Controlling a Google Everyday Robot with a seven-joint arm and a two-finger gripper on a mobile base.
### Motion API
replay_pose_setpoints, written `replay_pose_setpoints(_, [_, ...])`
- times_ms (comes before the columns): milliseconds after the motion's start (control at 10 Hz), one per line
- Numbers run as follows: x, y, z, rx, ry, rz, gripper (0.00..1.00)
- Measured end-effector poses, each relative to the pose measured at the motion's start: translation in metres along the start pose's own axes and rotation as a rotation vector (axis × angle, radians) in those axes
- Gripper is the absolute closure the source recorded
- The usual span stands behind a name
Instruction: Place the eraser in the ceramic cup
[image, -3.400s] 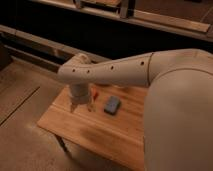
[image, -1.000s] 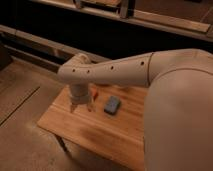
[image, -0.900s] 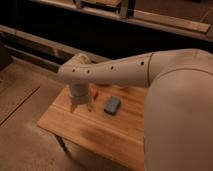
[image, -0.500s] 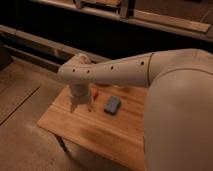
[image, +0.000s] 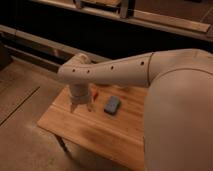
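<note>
My gripper (image: 81, 107) hangs from the white arm over the left part of the wooden table (image: 95, 131), its fingertips well above the wood. A blue-grey flat block (image: 112, 105) lies on the table a short way to its right. A thin red stick-like item (image: 94, 93) shows just behind the gripper. The black eraser and the ceramic cup are hidden or out of view; the arm covers much of the table's back and right.
The table's left and front edges drop to a concrete floor (image: 25, 100). A dark shelf or rail structure (image: 60, 47) runs along behind the table. My bulky white arm (image: 175, 100) fills the right side of the view.
The arm and gripper have barely moved over the last seconds; the red item looks as covered by the gripper as in the oldest frame.
</note>
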Motion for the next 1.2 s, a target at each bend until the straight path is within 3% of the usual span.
replay_pose_setpoints(300, [-0.021, -0.004, 0.003, 0.056, -0.003, 0.026, 0.35])
replay_pose_setpoints(400, [-0.051, 0.002, 0.0, 0.064, -0.029, 0.064, 0.35])
replay_pose_setpoints(500, [-0.067, 0.004, -0.003, 0.053, -0.047, 0.087, 0.35])
replay_pose_setpoints(800, [-0.13, 0.016, -0.027, -0.061, -0.146, 0.204, 0.35])
replay_pose_setpoints(1100, [-0.163, 0.013, -0.04, -0.155, -0.222, 0.316, 0.35])
replay_pose_setpoints(1200, [-0.169, 0.012, -0.04, -0.167, -0.232, 0.335, 0.35])
